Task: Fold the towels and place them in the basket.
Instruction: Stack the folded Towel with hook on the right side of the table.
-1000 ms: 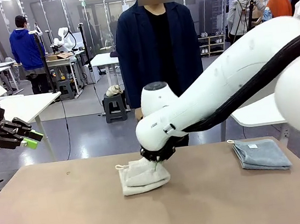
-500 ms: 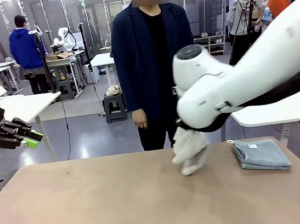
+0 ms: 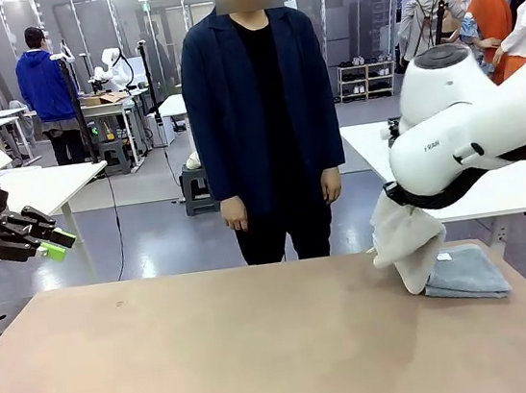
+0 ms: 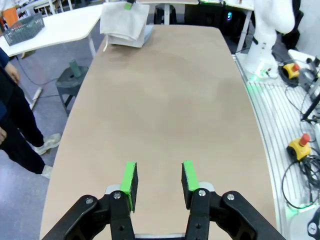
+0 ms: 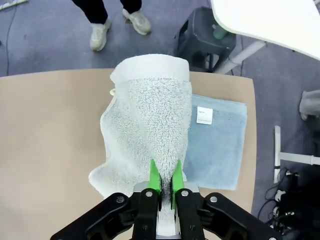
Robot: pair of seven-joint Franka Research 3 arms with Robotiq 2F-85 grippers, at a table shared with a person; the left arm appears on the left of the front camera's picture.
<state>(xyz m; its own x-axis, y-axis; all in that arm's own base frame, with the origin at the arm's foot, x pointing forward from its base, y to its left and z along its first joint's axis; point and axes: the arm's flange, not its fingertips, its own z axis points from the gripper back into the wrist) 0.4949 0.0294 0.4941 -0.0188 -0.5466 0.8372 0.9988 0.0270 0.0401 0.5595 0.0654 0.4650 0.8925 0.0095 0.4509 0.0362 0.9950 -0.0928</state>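
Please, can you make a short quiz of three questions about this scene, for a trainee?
1. True or false: the right tool is shut on the cream-white terry towel.
2. What lies under the hanging towel? A) a yellow crate B) the folded pale blue-grey terry towel C) a cup
3. Fill in: the left tool holds ____.

Key: 1 true; 2 B; 3 nothing, its jaws stand apart above the bare brown table.

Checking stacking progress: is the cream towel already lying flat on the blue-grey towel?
No, the cream towel hangs bunched from the shut right gripper above the blue-grey towel.
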